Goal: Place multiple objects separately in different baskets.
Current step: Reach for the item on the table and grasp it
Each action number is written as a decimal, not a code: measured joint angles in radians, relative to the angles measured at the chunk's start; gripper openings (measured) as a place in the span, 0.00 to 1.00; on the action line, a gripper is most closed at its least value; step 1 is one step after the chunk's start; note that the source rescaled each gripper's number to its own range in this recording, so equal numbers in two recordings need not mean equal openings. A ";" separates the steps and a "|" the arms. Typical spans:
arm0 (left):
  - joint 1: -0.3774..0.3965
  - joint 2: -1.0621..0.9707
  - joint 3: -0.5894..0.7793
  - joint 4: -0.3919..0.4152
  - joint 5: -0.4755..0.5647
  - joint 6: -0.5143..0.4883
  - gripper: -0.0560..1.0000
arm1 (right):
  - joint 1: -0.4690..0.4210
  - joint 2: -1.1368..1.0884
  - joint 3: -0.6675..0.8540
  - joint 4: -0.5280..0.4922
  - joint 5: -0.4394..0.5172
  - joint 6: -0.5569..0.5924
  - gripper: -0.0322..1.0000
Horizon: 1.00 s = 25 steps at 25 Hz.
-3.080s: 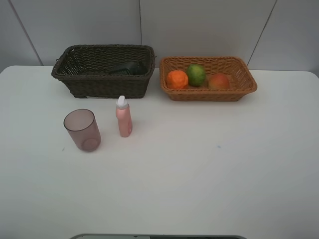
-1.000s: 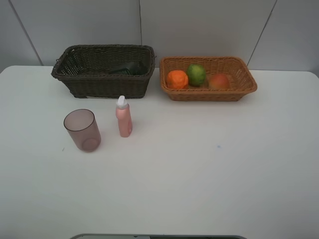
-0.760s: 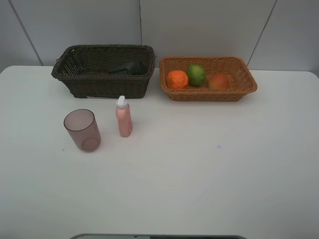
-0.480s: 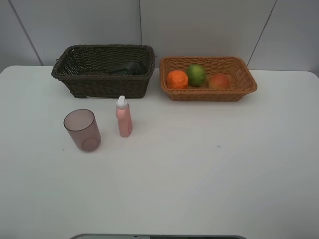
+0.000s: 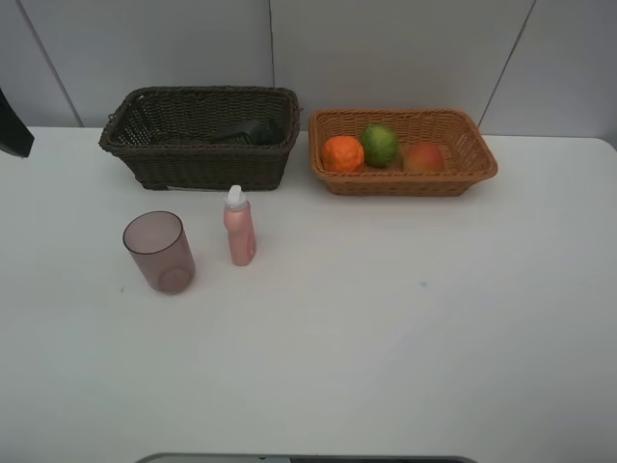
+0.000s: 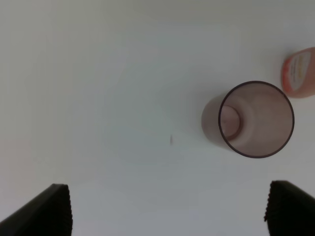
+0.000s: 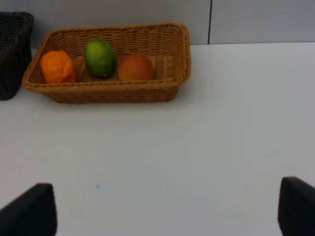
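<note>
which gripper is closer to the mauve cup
Left. The left gripper looks down on the mauve cup, just off to one side of its open jaws. The right gripper faces the orange-tan basket; no cup shows in its view.

Two rectangular woven wicker baskets are in view: one dark brown basket (image 5: 207, 169) and one orange-tan basket (image 5: 400, 181). There is one white tabletop (image 5: 386, 338). Six small items can be counted. Three are round fruits: one orange tangerine (image 5: 343, 153), one green lime (image 5: 380, 144) and one red-yellow peach-like fruit (image 5: 423, 156). Two are bottles: one pink white-capped bottle (image 5: 239, 227) and one dark green pump bottle (image 5: 249, 132). The sixth is one translucent mauve plastic cup (image 5: 159, 253).
</note>
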 joint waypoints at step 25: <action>-0.239 0.511 -0.100 0.134 -0.169 -0.048 1.00 | 0.000 0.000 0.000 0.000 0.000 0.000 1.00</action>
